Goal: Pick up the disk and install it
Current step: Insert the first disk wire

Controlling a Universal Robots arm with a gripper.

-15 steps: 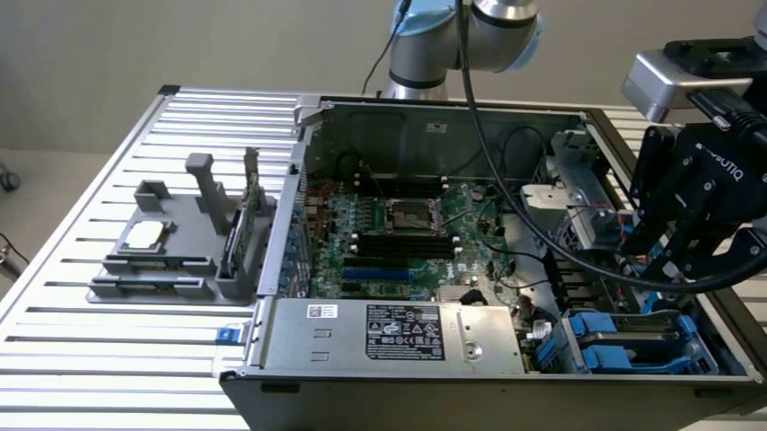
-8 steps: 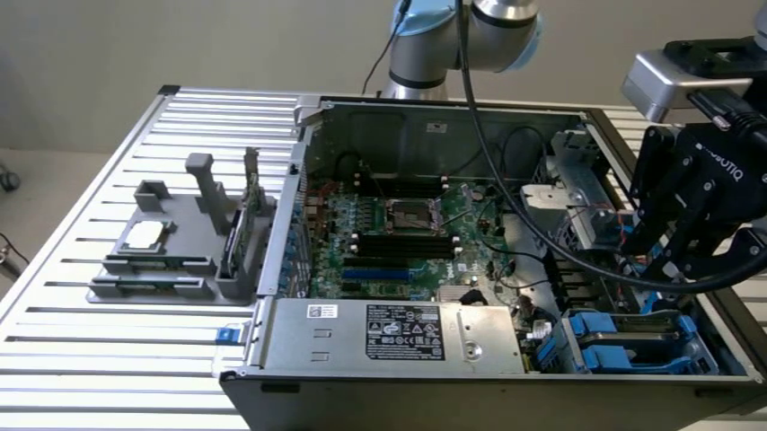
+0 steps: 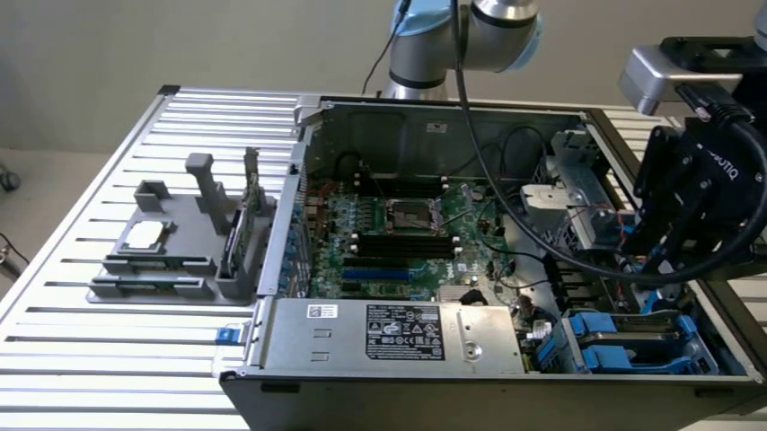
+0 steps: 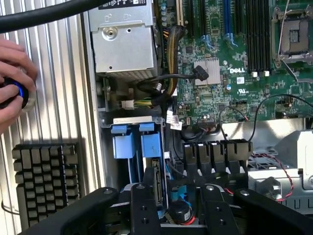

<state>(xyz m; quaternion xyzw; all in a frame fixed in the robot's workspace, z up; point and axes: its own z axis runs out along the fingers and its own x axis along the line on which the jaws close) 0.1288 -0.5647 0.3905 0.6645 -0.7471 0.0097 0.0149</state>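
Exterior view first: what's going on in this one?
The robot arm's gripper hangs over the drive-bay corner of the open computer case, beside the blue carriers sitting in the bay. It grips none of them. Only in the wrist view, a person's hand rests on a small knob with a blue ring, next to a keyboard.

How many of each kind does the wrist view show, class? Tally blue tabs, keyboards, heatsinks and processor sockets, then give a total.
Blue tabs: 2
Keyboard: 1
Heatsink: 1
Processor socket: 1
Total: 5
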